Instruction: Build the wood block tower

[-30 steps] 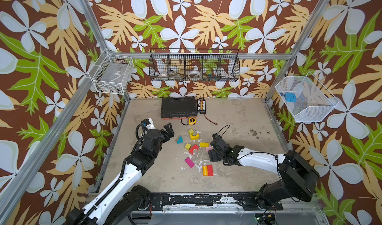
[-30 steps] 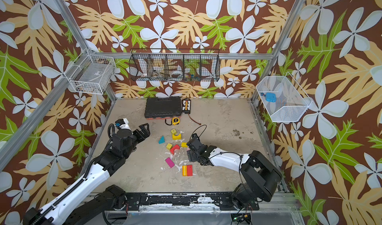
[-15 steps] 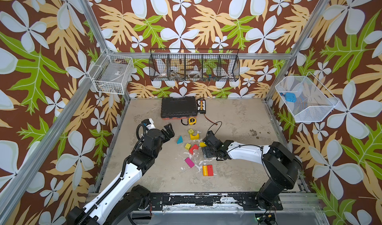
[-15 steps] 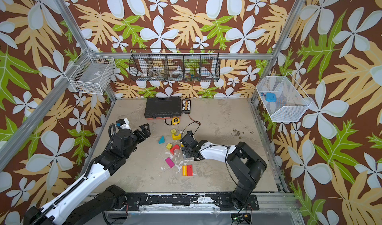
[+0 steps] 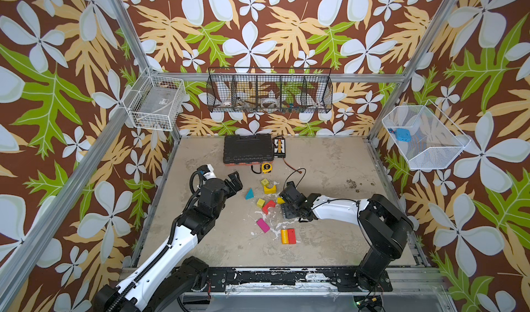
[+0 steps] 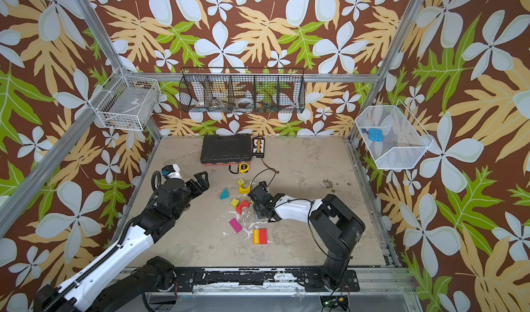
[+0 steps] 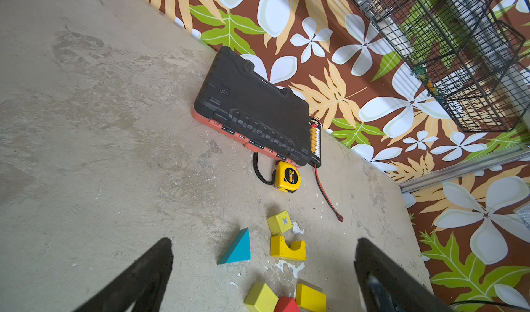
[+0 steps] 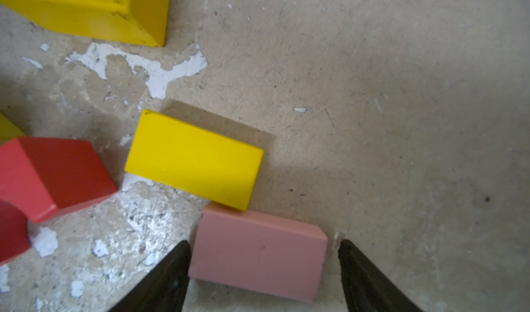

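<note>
I've swung the right gripper (image 8: 263, 244) in at 3 o'clock of the red arch (image 5: 268, 206), jaws open astride the pink brick (image 8: 258, 263), not gripping; left gripper (image 5: 233, 181) wide, empty. Pick looks next.

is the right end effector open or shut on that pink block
Open. The right end effector straddles the pink block, which lies flat on the table; bare table shows between the block and one finger.

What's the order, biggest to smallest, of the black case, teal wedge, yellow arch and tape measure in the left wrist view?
1. the black case, clearly largest.
2. the yellow arch, teal wedge and tape measure look about alike; the tape measure lies farther from the camera, so I leave them unranked.
</note>
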`<state>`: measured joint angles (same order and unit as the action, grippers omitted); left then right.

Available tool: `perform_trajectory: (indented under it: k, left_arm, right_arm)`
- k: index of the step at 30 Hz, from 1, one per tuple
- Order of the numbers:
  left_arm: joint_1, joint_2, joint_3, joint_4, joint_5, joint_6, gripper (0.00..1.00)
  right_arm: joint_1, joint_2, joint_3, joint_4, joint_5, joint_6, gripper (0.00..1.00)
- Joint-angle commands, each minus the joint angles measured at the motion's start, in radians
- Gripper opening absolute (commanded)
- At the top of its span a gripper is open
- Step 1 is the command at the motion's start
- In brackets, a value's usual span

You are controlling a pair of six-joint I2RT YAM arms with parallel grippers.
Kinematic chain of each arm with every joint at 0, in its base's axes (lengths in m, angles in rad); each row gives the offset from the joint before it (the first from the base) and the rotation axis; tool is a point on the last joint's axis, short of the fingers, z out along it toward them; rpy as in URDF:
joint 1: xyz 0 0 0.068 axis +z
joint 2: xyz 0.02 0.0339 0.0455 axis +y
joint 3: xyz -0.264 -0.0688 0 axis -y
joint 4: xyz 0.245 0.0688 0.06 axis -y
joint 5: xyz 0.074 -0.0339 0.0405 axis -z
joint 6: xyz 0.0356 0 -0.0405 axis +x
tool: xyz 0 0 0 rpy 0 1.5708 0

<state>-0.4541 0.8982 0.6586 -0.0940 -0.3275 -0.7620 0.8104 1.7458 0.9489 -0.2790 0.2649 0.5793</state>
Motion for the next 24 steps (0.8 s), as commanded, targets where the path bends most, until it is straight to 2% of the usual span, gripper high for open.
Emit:
perform_trajectory:
  k: [1,7,18,24]
  left_arm:
    - [0.002,-0.005,0.007,0.015,0.002,-0.006,1.0]
    - [0.002,-0.014,-0.004,0.023,-0.002,-0.007,1.0]
    - [0.002,-0.002,0.001,0.022,0.007,-0.007,1.0]
    - [0.002,-0.008,0.002,0.019,0.004,-0.008,1.0]
  right_arm:
    - [0.004,0.002,0.002,-0.009,-0.004,0.005,0.81]
    - [0.043,0.011,0.02,-0.003,0.009,-0.006,0.8]
    - [0.046,0.053,0.04,-0.031,0.041,0.007,0.79]
    - [0.046,0.062,0.044,-0.037,0.043,0.005,0.69]
